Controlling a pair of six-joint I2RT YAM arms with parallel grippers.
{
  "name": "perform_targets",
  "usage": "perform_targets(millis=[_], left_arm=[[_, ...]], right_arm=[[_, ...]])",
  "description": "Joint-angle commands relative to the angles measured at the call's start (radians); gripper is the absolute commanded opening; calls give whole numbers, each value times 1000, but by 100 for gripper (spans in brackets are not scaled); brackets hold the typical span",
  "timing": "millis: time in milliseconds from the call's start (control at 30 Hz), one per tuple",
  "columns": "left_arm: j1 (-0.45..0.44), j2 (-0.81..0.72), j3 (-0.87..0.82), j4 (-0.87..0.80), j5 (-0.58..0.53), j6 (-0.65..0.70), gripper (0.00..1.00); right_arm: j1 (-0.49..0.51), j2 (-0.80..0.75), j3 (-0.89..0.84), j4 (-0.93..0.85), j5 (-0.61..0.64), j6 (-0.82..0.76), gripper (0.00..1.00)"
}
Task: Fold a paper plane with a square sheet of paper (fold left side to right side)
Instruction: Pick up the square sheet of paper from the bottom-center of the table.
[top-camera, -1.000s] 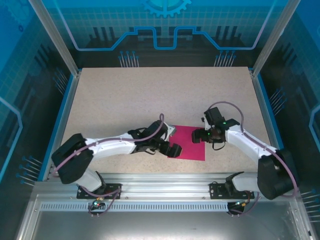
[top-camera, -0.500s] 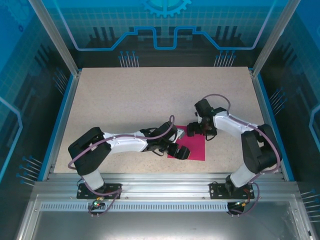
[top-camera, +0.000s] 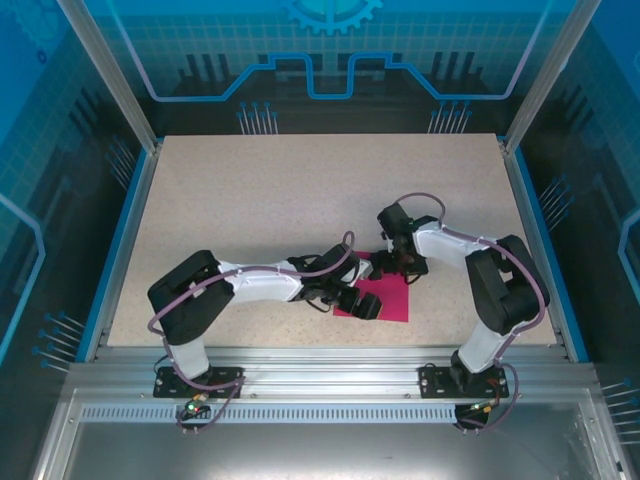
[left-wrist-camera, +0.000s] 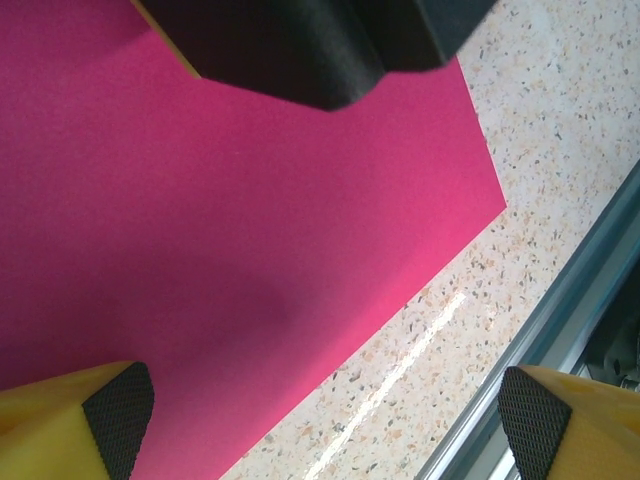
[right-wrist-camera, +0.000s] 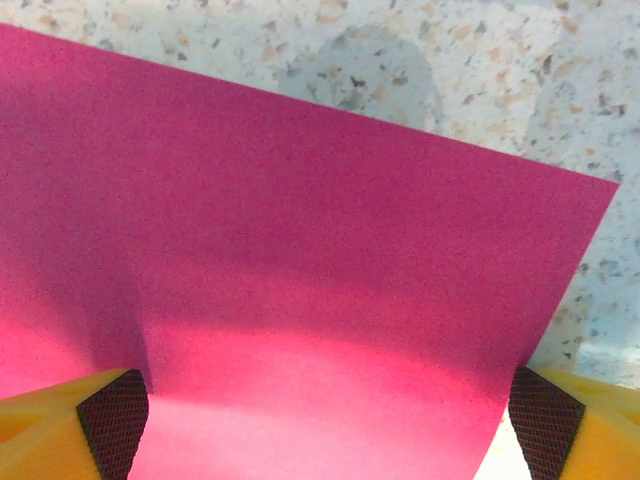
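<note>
At lower centre, the square sheet of paper (top-camera: 395, 300) lay flat; over it, left gripper (left-wrist-camera: 320, 430) and right gripper (right-wrist-camera: 320, 410) gaped wide, empty

We are reading no text, labels or numbers. We are noting one wordless gear emblem (top-camera: 332, 14) on the back panel (top-camera: 200, 50).

square sheet of paper (top-camera: 395, 300) | left part under left hand (top-camera: 363, 303) | far edge under right hand (top-camera: 388, 264) | cropped in wrist views
</note>
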Motion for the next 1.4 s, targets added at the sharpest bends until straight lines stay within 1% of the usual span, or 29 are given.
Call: perform_targets(millis=[0,100,300,367,500,533,600,667,767,800,833,900,1000,1133,1233,1367], left_arm=[[-5,29,29,-39,23,-12,93],[-6,46,39,-48,26,-11,93],[-6,60,51,-59,31,-8,93],[-5,57,49,-59,31,-8,93],[-5,51,43,-54,30,-9,93],[-5,46,39,-50,28,-8,93],[-5,31,29,-43,21,-10,93],[-1,-1,10,-19,14,-14,93],[26,-65,-32,33,16,-40,94],[43,-96,-49,54,19,-53,94],[63,-127,-69,75,24,-64,94],[108,-184,-97,93,32,-77,94],[199,-257,-128,99,73,-97,94],[342,-339,-158,119,177,-120,94],[428,-391,-153,109,256,-116,94],[492,-453,-130,96,355,-103,94]], right_arm=[[25,-4,-24,-40,-64,21,97],[31,-14,-38,-34,-105,27,97],[44,-21,-38,-33,-136,31,97],[44,-23,-36,-34,-136,30,95],[44,-25,-30,-43,-144,17,78],[44,-30,-29,-44,-147,14,72],[44,-40,-33,-43,-147,9,63],[38,-54,-38,-39,-151,-1,52],[22,-83,-56,-4,-193,-24,40],[13,-98,-65,13,-214,-35,37],[1,-115,-74,33,-239,-46,36],[-23,-152,-92,69,-291,-69,34],[-75,-221,-137,140,-409,-107,32],[-164,-322,-177,224,-594,-138,31],[-215,-402,-187,272,-729,-151,31],[-252,-490,-168,313,-876,-135,31]])
